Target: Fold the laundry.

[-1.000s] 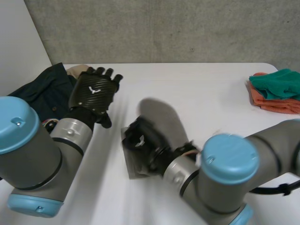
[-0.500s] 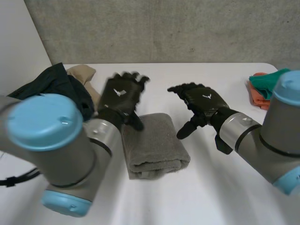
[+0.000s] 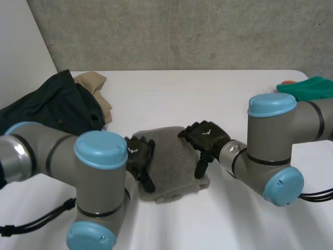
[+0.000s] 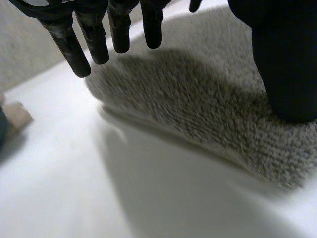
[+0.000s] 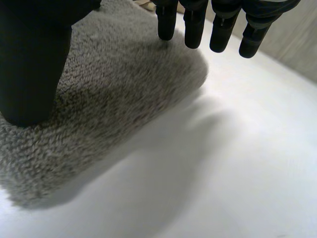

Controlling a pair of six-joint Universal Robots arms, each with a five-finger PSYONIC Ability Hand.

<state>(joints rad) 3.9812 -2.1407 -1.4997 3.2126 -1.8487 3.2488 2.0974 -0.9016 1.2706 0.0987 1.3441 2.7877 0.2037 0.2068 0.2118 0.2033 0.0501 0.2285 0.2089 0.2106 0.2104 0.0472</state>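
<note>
The folded grey towel (image 3: 169,159) lies on the white table (image 3: 208,94) between the two hands. The left hand (image 3: 139,155) rests on one side edge, open, fingers (image 4: 94,39) straight and thumb (image 4: 285,59) set on the nap. The right hand (image 3: 207,138) sits on the opposite edge likewise, open and gripping nothing. Farther off, beyond the left hand, a dark green garment (image 3: 52,107) is heaped with a beige cloth (image 3: 93,83) touching it, and beyond the right arm a green cloth (image 3: 307,87) lies on top of an orange cloth (image 3: 286,82).
</note>
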